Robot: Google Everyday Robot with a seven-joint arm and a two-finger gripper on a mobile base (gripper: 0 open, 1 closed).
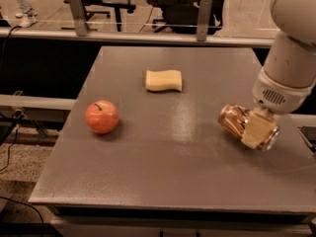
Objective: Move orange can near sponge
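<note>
The orange can point(232, 118) is held tilted a little above the right of the grey table point(173, 172), shiny copper with a silver end. My gripper point(253, 130) comes down from the white arm at the right and is shut on the can; one pale finger point(256, 128) covers the can's right part. The pale yellow sponge point(164, 80) lies flat at the table's back middle, well apart from the can, to its upper left.
A red-orange apple point(101, 116) stands at the table's left. A rail with metal posts point(203, 18) runs behind the table. The table's right edge is close to the can.
</note>
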